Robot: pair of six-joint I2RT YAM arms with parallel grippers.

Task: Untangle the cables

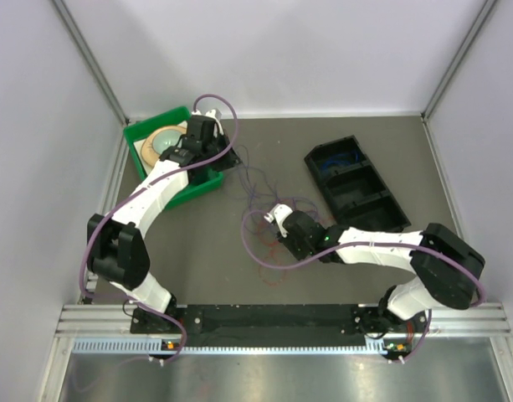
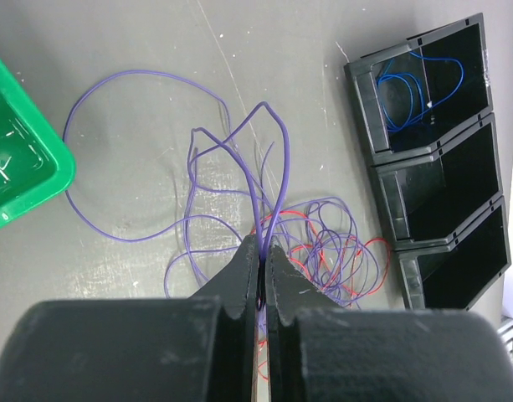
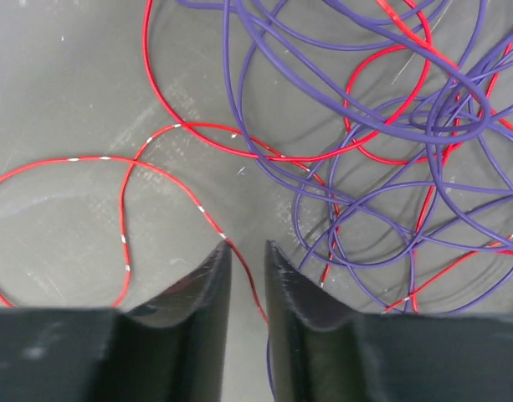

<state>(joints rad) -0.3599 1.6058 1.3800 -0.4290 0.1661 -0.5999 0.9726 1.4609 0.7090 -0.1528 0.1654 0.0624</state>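
Note:
The cables lie as a loose tangle (image 1: 264, 219) of purple and red wires mid-table. My left gripper (image 1: 212, 151) hangs by the green bin, and in its wrist view it (image 2: 263, 243) is shut on purple cable strands (image 2: 258, 180) that rise from the heap (image 2: 331, 251). My right gripper (image 1: 285, 239) is low over the tangle's near side. In the right wrist view its jaws (image 3: 247, 244) stand a narrow gap apart, and a red cable (image 3: 168, 178) with white marks runs slantwise between them. Purple loops (image 3: 390, 109) lie just right of the fingers.
A green bin (image 1: 177, 114) holding a round object stands at the back left; its corner (image 2: 26, 172) shows in the left wrist view. A black three-compartment tray (image 1: 356, 186) lies at the right, with a blue cable (image 2: 407, 84) coiled in its far compartment.

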